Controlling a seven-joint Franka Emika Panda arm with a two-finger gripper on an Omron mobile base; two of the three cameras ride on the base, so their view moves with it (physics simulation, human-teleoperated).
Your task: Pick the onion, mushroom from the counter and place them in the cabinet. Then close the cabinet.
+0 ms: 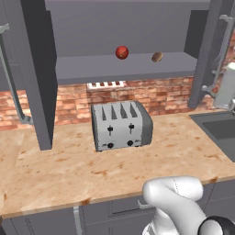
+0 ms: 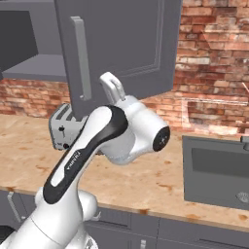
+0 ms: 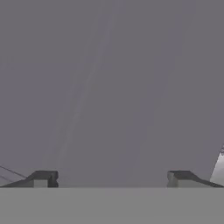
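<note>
Onion [image 1: 121, 52] and mushroom [image 1: 157, 57] are on the cabinet [image 1: 124, 69] shelf, so with my claw [image 3: 112, 179] wide open and empty, I'd push the door [image 2: 121, 44] squarely shut.

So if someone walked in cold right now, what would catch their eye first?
Probably the glossy red onion and the small brown mushroom, both already sitting on the shelf of the open cabinet above the counter. Next, the silver toaster on the tan counter below. The hand is open, empty, facing a flat grey panel.
</note>
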